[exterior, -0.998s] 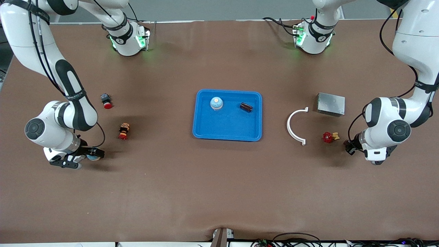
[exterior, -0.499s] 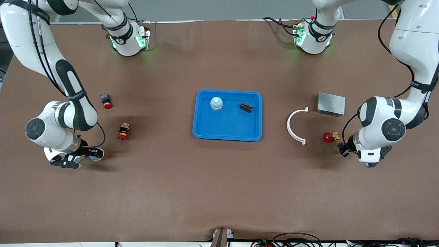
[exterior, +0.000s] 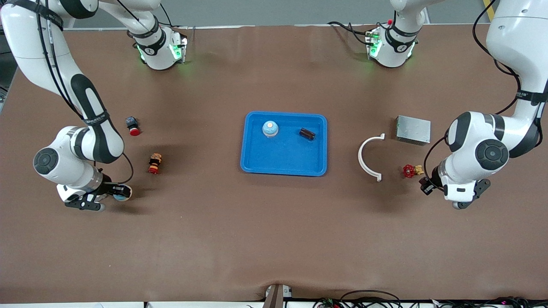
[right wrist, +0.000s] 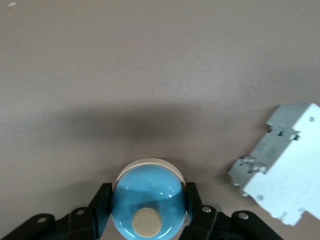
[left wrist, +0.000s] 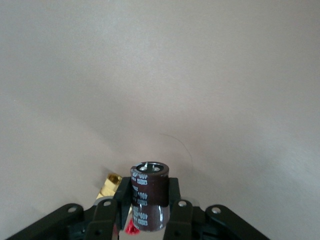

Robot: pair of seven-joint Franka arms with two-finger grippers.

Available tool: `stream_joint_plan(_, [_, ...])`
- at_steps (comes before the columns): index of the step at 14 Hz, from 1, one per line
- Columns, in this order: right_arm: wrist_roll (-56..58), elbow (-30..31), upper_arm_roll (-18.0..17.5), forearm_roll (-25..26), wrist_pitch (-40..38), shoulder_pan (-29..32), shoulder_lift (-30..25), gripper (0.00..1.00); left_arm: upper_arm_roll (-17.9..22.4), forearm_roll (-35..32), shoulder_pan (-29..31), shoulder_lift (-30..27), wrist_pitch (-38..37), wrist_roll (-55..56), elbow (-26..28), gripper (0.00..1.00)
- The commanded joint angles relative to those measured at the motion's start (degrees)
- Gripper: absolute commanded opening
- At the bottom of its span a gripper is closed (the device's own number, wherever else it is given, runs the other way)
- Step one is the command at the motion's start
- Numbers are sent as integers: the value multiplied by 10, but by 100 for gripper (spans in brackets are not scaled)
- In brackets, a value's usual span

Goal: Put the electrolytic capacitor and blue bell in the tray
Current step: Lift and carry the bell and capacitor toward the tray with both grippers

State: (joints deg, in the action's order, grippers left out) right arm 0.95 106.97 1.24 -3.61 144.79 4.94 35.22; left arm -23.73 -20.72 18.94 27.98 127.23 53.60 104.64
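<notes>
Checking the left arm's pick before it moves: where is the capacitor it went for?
The electrolytic capacitor is clamped in the left gripper, well above the table at the left arm's end, beside the red valve.

Glossy plastic blue tray [exterior: 284,160], matt brown table [exterior: 274,239], dull grey metal box [exterior: 413,130].
</notes>
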Motion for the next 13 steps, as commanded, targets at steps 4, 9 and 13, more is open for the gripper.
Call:
stream_joint_plan(4, [-130, -5, -3, -11, -100, -65, -57, 0, -50, 42, 3, -47, -41, 21, -4, 0])
stream_joint_plan(9, [-320, -5, -4, -14, -146, -163, -102, 0, -114, 51, 2, -48, -98, 92, -43, 0])
stream_joint_plan(13, [-458, -5, -4, -14, -145, -244, -119, 0, -145, 50, -2, -45, -100, 151, -44, 0])
